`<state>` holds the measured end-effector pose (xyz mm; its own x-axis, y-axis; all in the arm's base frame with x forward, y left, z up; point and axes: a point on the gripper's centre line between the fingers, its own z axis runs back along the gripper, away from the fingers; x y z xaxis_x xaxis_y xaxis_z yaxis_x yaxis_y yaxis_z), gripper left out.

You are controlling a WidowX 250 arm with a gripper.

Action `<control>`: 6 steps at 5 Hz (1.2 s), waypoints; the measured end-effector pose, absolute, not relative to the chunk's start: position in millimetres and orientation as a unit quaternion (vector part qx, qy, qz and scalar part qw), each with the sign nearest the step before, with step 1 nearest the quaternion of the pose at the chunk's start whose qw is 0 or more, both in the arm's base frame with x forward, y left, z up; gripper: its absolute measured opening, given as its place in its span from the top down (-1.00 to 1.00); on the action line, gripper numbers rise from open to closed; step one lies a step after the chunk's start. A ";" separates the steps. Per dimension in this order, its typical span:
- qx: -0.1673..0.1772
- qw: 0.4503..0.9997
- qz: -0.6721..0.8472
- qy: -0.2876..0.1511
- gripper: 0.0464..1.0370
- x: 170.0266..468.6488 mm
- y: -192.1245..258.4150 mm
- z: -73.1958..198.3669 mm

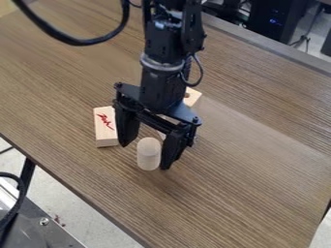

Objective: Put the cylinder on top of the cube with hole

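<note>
"Standing on end, the cylinder (148, 155) looks to sit between the spread fingers of the gripper (144, 156), so which way does it lie?"

"Its long axis runs upright, alongside the fingers. One finger is close by on its left as the camera sees it, and the other finger is just beside it on the right; I can't tell if they touch."

"So the hand is wide and holds nothing?"

"Yes. I'd centre it over the cylinder before closing, or a finger could tip it."

"And the target?"

"Beyond the cylinder and to its right, partly hidden: a pale wooden piece (193, 99) with what looks like a hole. The red-marked block (105, 127) lies left of the cylinder, so I'd keep that finger clear."
</note>
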<state>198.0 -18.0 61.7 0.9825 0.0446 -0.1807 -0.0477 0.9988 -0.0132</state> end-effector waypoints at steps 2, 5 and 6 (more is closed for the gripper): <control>0.018 0.991 0.059 0.120 -0.92 195.6 -8.6 48.1; -0.017 0.990 0.113 0.081 -0.92 196.4 -5.4 34.2; -0.032 0.987 0.150 0.049 -0.92 197.3 -3.5 31.1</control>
